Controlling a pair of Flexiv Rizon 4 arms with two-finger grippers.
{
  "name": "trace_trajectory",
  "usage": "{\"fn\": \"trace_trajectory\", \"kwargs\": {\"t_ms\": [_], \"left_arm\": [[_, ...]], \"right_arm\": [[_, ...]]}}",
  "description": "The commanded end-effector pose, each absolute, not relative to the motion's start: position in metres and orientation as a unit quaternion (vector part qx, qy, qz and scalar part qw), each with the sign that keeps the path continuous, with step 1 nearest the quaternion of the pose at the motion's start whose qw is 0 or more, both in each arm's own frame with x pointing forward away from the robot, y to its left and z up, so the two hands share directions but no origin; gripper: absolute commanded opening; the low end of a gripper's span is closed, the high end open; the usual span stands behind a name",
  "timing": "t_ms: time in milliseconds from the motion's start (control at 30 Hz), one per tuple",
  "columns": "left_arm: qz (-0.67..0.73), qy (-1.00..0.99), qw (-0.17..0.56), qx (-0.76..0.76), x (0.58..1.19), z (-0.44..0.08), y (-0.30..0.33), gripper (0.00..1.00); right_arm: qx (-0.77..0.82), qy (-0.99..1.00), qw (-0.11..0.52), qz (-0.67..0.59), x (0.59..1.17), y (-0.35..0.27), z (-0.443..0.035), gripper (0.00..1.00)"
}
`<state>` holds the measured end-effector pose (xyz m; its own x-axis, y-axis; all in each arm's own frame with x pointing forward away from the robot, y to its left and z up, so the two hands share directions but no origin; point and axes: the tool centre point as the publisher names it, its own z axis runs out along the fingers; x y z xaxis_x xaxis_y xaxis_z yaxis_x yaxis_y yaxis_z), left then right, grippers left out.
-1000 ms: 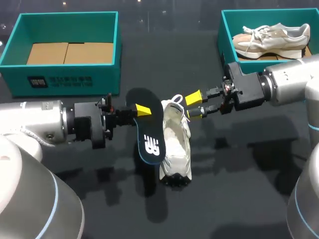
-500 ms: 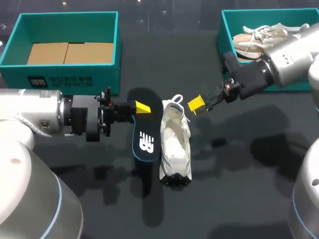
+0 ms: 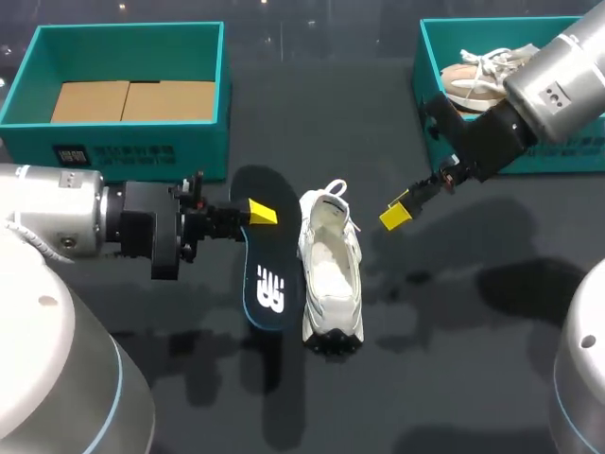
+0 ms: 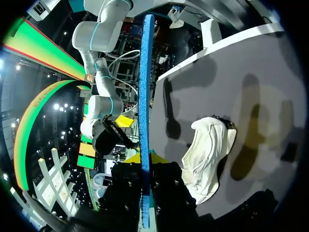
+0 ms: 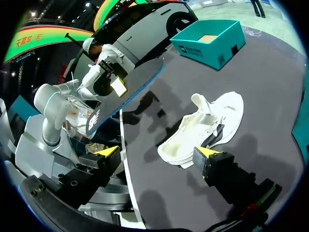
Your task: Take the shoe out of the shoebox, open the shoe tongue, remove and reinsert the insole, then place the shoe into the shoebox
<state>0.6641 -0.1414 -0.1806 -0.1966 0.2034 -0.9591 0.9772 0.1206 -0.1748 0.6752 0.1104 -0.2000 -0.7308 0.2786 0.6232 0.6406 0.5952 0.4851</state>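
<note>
A white shoe [image 3: 331, 270] lies on the dark table, opening up; it also shows in the left wrist view [image 4: 207, 154] and the right wrist view [image 5: 207, 123]. My left gripper [image 3: 257, 212] is shut on the toe end of the black insole [image 3: 266, 255], holding it above the table just left of the shoe. In the left wrist view the insole [image 4: 145, 87] stands edge-on between the fingers of that gripper [image 4: 145, 159]. My right gripper [image 3: 396, 216] hangs open to the right of the shoe, holding nothing. Its fingers spread wide on either side of the shoe in its own view [image 5: 159, 154].
A teal shoebox [image 3: 123, 142] with a cardboard floor stands at the back left. A second teal box [image 3: 425, 66] at the back right holds another pale shoe [image 3: 510, 71]. In the right wrist view the left-hand box [image 5: 210, 36] lies beyond the shoe.
My right gripper has drawn back from the shoe's opening, to the right. My left gripper has shifted slightly left with the insole, which now hangs a little higher beside the shoe.
</note>
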Motion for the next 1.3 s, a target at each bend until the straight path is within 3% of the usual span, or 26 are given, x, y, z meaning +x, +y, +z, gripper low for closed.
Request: {"fn": "trace_trajectory", "kwargs": {"t_ms": [33,167,700,867,967,1300], "left_arm": [[-0.506,0.622,0.366,0.472,0.637,-0.177,-0.153,0.00],[-0.543,0.626,0.319,0.459,0.615,-0.173,-0.156,0.00],[-0.553,0.633,0.284,0.462,0.593,-0.182,-0.174,0.00],[-0.576,0.633,0.264,0.444,0.580,-0.193,-0.179,0.00],[-0.658,0.610,0.211,0.388,0.575,-0.197,-0.180,0.00],[-0.671,0.605,0.201,0.378,0.574,-0.195,-0.179,0.00]], "right_arm": [[-0.150,-0.905,0.201,-0.344,0.658,0.101,-0.202,1.00],[-0.063,-0.925,0.157,-0.339,0.641,0.085,-0.218,1.00],[-0.058,-0.934,0.159,-0.314,0.635,0.080,-0.233,1.00],[-0.059,-0.943,0.111,-0.308,0.635,0.080,-0.250,1.00],[-0.056,-0.956,0.043,-0.286,0.630,0.081,-0.263,1.00],[-0.040,-0.959,0.053,-0.276,0.630,0.083,-0.271,1.00]]}}
